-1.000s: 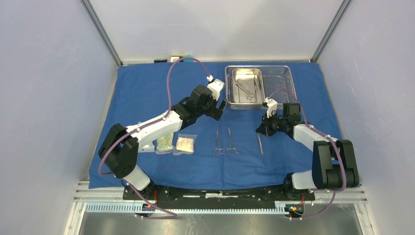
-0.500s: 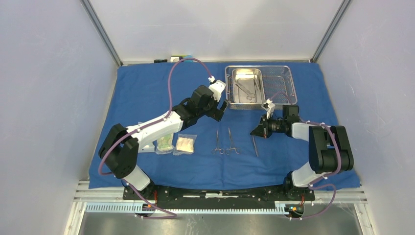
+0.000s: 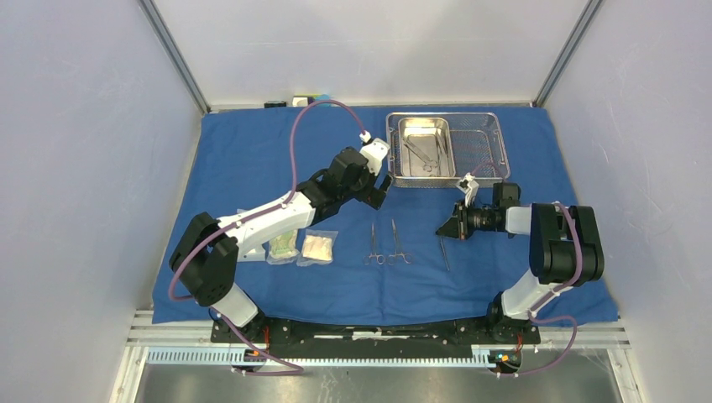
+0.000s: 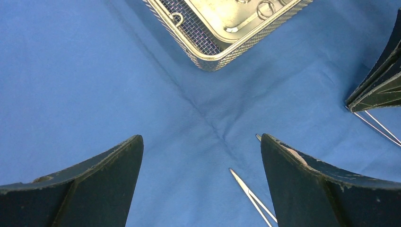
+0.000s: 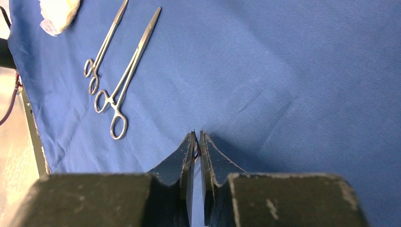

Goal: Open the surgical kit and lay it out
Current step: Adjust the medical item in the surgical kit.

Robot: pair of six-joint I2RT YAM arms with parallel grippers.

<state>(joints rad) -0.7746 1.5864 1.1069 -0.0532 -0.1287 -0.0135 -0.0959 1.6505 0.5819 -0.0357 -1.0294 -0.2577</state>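
Observation:
The blue cloth wrap [image 3: 252, 159] lies spread flat over the table. At the back right stands the steel mesh tray [image 3: 487, 138]; its inner pan [image 3: 417, 134] holds a few instruments. Two scissor-like forceps [image 3: 374, 243] [image 5: 134, 59] lie side by side on the cloth, and slim tweezers [image 3: 443, 250] lie to their right. My right gripper [image 3: 440, 229] [image 5: 196, 137] sits low at the tweezers' far end, jaws parted by a narrow slit, a thin metal end between the tips. My left gripper [image 3: 382, 186] [image 4: 201, 136] hovers wide open and empty over bare cloth in front of the tray.
Two clear packets [image 3: 283, 245] [image 3: 319, 248] lie on the cloth under my left forearm. Small items [image 3: 306, 102] sit behind the cloth's back edge. Grey walls close in both sides. The metal rail [image 3: 378, 336] runs along the near edge.
My right gripper has turned and sunk a little, the tweezers shifting slightly with it. Its jaws have parted a crack. The left arm has barely moved.

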